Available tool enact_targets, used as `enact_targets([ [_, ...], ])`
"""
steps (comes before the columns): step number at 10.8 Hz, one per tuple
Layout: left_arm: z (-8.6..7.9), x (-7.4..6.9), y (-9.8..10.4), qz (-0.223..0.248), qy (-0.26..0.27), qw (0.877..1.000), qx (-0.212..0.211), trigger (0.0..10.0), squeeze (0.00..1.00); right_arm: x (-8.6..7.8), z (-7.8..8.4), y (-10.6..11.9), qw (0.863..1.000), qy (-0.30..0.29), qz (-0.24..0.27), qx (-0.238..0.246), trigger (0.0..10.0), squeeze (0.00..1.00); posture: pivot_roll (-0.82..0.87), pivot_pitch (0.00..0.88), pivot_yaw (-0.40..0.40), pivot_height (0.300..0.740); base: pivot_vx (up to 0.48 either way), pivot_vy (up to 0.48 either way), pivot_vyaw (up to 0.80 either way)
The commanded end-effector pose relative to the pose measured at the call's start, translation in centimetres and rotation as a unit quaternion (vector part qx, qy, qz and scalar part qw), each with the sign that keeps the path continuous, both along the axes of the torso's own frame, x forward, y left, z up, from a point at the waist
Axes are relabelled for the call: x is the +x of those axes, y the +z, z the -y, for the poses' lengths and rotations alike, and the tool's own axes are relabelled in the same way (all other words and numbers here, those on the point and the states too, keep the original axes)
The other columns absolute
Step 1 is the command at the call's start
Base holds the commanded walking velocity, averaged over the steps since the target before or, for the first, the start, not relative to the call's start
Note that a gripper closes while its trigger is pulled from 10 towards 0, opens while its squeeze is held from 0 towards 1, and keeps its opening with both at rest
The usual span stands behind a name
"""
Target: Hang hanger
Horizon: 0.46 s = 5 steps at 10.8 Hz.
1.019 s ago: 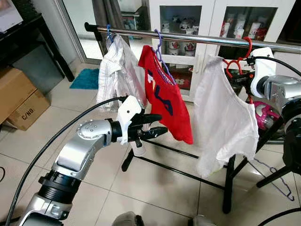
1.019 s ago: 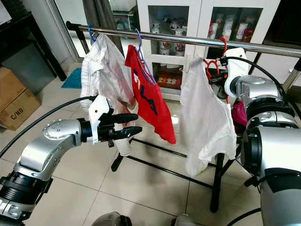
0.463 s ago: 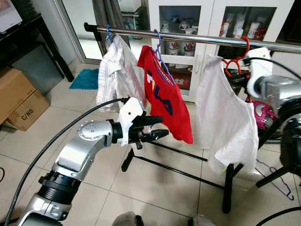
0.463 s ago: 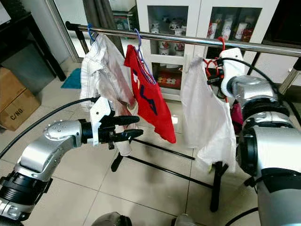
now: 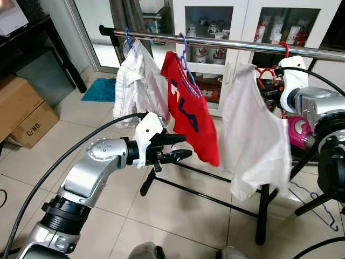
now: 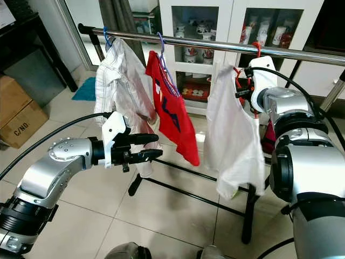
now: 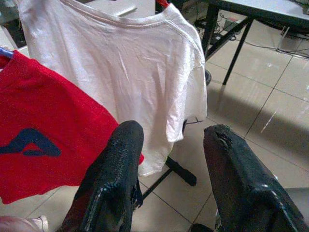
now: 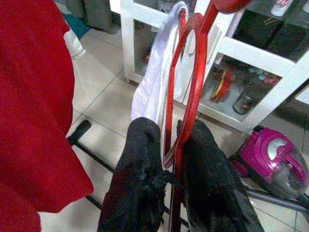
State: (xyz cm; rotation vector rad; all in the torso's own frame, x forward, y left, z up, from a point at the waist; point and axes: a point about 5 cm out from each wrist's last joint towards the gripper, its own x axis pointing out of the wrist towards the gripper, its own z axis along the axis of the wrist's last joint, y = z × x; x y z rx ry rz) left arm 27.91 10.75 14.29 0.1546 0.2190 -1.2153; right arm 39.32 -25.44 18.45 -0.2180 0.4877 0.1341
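Observation:
A red hanger (image 8: 193, 72) carries a white T-shirt (image 5: 253, 140). Its hook (image 5: 284, 48) curves over the steel rail (image 5: 232, 43) near the rail's right end. My right gripper (image 8: 169, 159) is shut on the red hanger's stem just below the hook, beside the T-shirt's collar, with its wrist (image 5: 291, 70) close under the rail. A red shirt (image 5: 188, 113) and a pale shirt (image 5: 137, 81) hang further left on blue hangers. My left gripper (image 5: 183, 147) stands open and holds nothing, level with the red shirt's lower hem.
The rack's black legs (image 5: 261, 216) spread over the tiled floor. A white glass-door cabinet (image 5: 215, 16) stands behind the rail. A pink vacuum (image 5: 299, 132) sits at the right, cardboard boxes (image 5: 21, 110) at the left, and a loose wire hanger (image 5: 318, 208) on the floor.
My right gripper has shifted slightly left along the rail with the red hanger, and the white T-shirt has swung with it. The left arm has barely moved.

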Motion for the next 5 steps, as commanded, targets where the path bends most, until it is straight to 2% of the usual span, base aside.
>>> enact_targets([
  [1,-0.13,-0.06,0.18,0.005,-0.003,1.0,0.011,10.0,0.0,0.09,-0.21,0.15,1.0,0.0,-0.001,0.011,0.0,0.0,-0.07,0.0,0.109,0.74,0.0,0.0,0.0],
  [5,-0.18,0.18,0.27,0.007,-0.001,1.0,0.01,10.0,0.0,0.16,-0.27,0.36,1.0,0.003,0.003,0.013,0.0,0.0,-0.07,0.0,0.112,0.74,0.0,0.0,0.0],
])
